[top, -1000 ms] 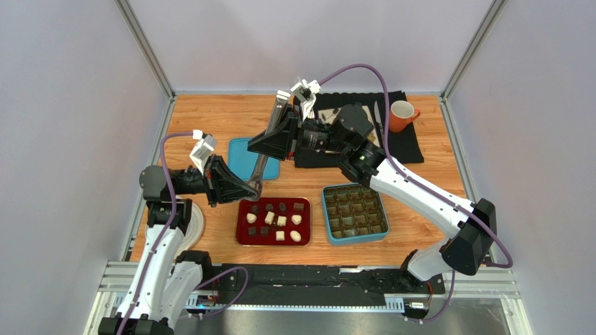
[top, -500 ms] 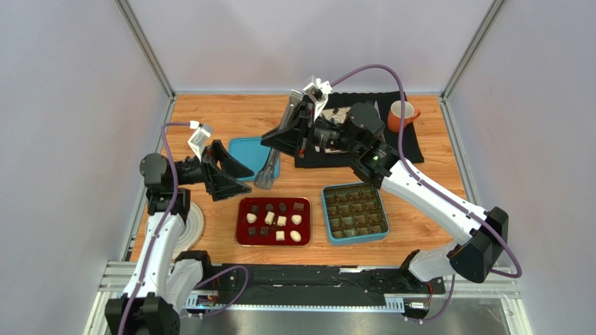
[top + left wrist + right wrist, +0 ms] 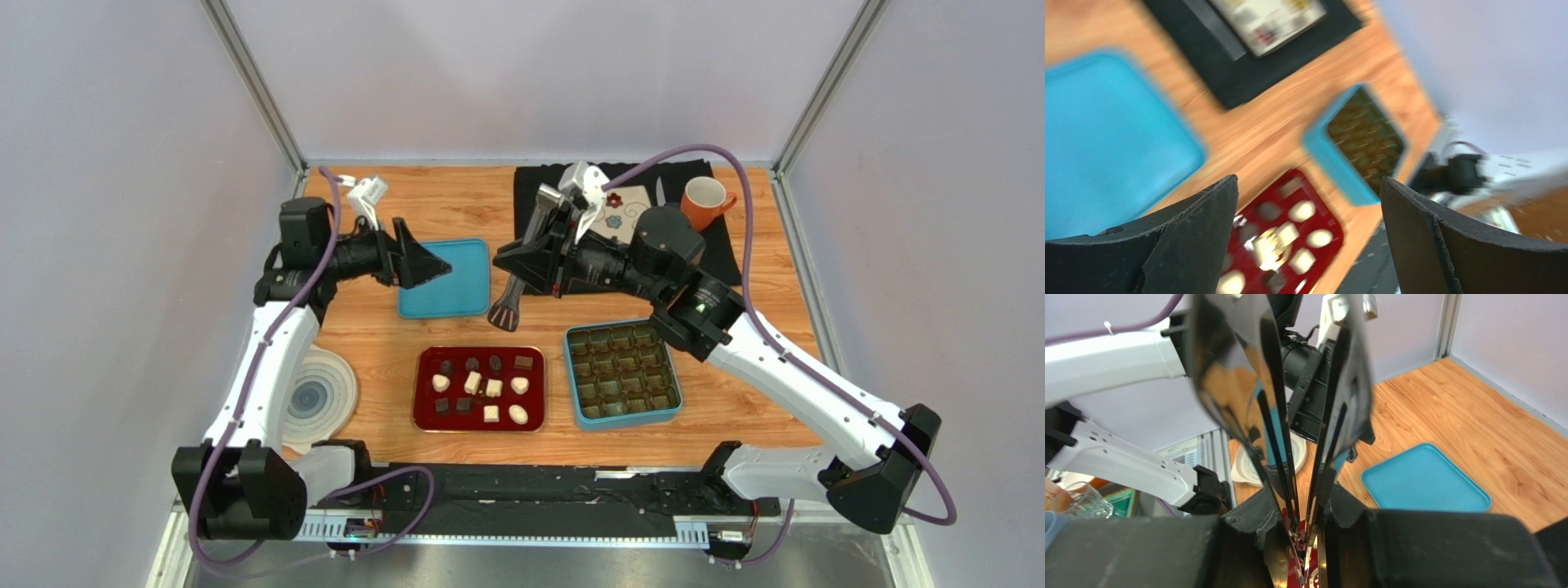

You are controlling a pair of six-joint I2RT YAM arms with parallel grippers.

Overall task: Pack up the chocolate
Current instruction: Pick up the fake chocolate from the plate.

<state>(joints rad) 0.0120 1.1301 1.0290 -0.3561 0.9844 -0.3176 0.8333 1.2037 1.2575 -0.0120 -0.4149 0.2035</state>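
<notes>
The chocolate (image 3: pixel 482 385), several dark and cream pieces, lies on a red tray (image 3: pixel 423 422) at the table's front; blurred, the chocolate (image 3: pixel 1303 211) also shows between my left fingers. Right of it stands a teal box (image 3: pixel 573 382) with empty compartments. My right gripper (image 3: pixel 530 255) is shut on metal tongs (image 3: pixel 507 306), which hang tips down above the wood behind the tray. In the right wrist view the tongs (image 3: pixel 1278 404) rise from the right gripper (image 3: pixel 1306 533). My left gripper (image 3: pixel 439 267) is open and empty over the teal lid (image 3: pixel 448 288).
A black mat (image 3: pixel 724 263) at the back holds a flower-patterned square plate (image 3: pixel 620 218) and an orange mug (image 3: pixel 705 202). A white round plate (image 3: pixel 317 395) lies at front left beside the left arm. Side walls close in the table.
My left gripper let go of the tongs, opened wide and drew back to the upper left. The right arm carried the tongs to the right and lowered them toward the tray.
</notes>
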